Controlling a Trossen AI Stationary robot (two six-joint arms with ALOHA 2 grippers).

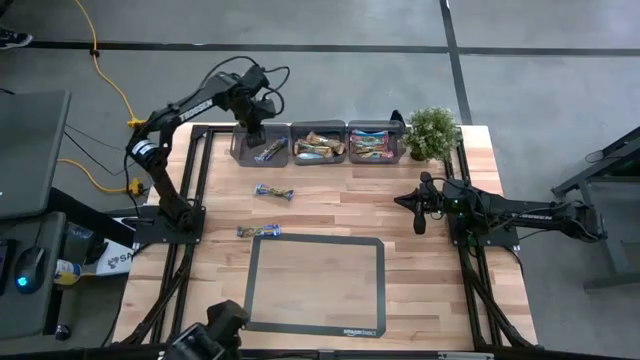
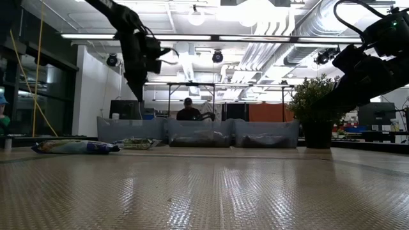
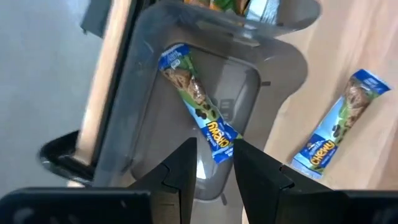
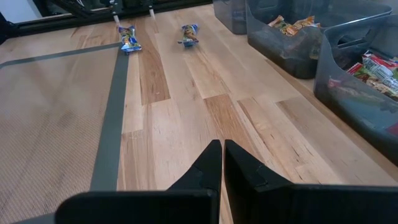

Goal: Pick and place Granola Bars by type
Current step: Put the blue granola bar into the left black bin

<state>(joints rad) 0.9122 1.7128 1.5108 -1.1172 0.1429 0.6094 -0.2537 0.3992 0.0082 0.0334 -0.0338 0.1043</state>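
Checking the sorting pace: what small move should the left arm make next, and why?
Probably lift the left hand clear of the left bin: its fingers are nearly shut and a blue bar already lies inside. Two more blue bars wait on the table. The right hand idles, shut, beside the plant.

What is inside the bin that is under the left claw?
The left bin holds one blue Chewy bar, lying diagonally on the floor. The left claw, nearly shut above it, covers part of the bin floor, so anything there stays hidden.
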